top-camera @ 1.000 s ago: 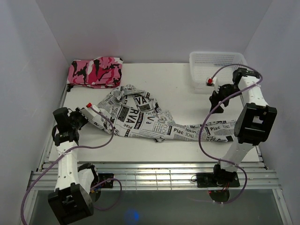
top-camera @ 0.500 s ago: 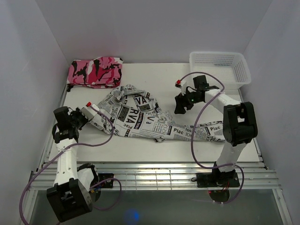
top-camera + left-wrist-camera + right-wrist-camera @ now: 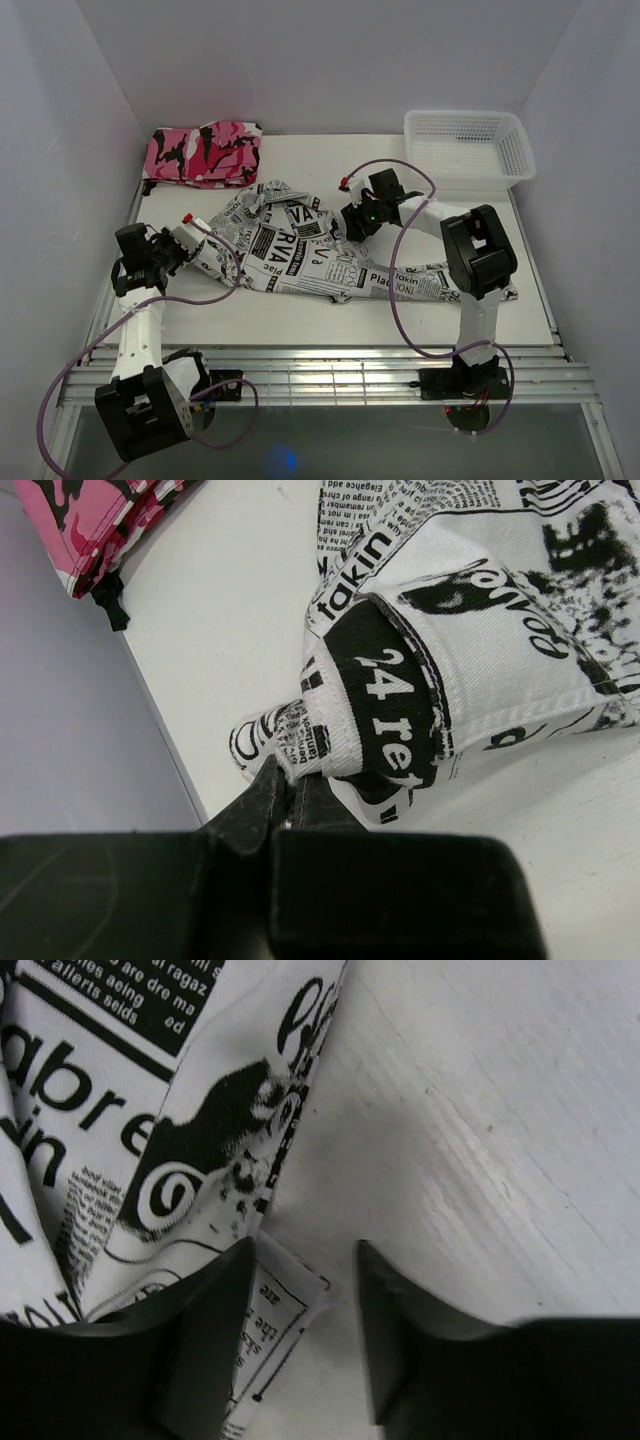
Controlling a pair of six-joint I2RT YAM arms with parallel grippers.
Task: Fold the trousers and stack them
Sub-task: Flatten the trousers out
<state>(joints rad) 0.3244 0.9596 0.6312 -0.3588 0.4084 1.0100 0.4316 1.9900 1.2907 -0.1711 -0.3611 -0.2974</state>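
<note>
The trousers (image 3: 290,250), white with black newspaper print, lie crumpled across the middle of the table, one leg trailing right. My left gripper (image 3: 188,244) is at their left end, shut on a hem fold (image 3: 300,745) of the trousers (image 3: 480,630); its tips meet on the cloth (image 3: 293,780). My right gripper (image 3: 352,222) is low over the upper right edge of the bunched part. In the right wrist view its jaws stand apart (image 3: 305,1250), with a corner of the trousers (image 3: 150,1110) lying against the left finger (image 3: 215,1300) and bare table under the rest of the gap.
A folded pink, black and white camouflage garment (image 3: 205,152) lies at the back left corner, also in the left wrist view (image 3: 90,520). A white mesh basket (image 3: 465,150) stands at the back right. White walls close in the table (image 3: 330,170) on three sides.
My right arm has swung left from beside the basket to the trousers' upper right edge, its jaws narrowing. The left gripper keeps its hold and has barely moved.
</note>
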